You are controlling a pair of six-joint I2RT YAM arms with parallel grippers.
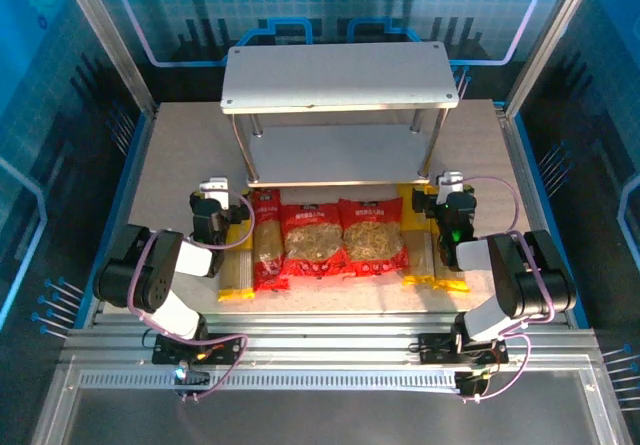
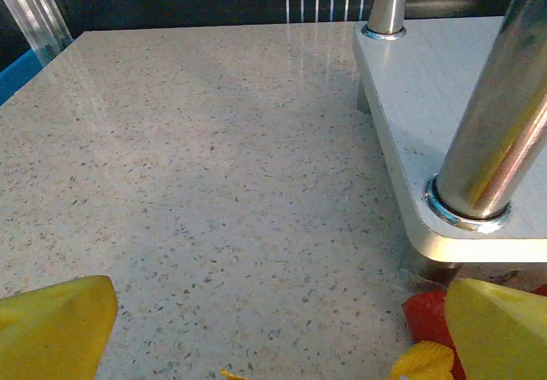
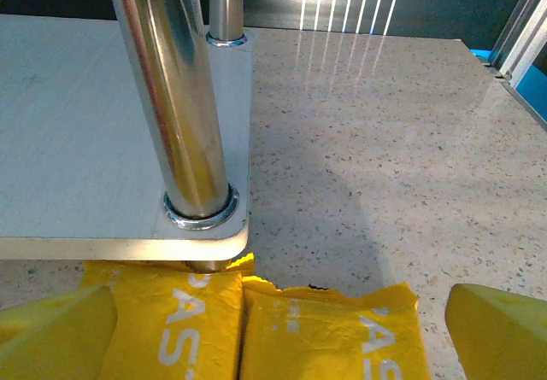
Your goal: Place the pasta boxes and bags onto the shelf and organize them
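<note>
The pasta boxes and bags lie in a row on the table in front of the shelf (image 1: 340, 75). From left to right they are a yellow pack (image 1: 236, 270), a narrow red pack (image 1: 266, 250), two wide red bags (image 1: 312, 240) (image 1: 374, 237) and two yellow packs (image 1: 420, 250) (image 1: 452, 270). My left gripper (image 1: 218, 208) hovers open over the far end of the left yellow pack, its yellow fingertips (image 2: 53, 329) wide apart over bare table. My right gripper (image 3: 275, 337) stands open above the tops of the two right yellow packs (image 3: 329, 333), nothing between its fingers.
The shelf's lower board (image 2: 427, 98) and its metal legs (image 3: 175, 98) stand just ahead of both grippers. Both shelf boards are bare. Blue glass walls and aluminium posts (image 1: 110, 45) enclose the table. An aluminium rail frame (image 1: 320, 350) runs along the near edge.
</note>
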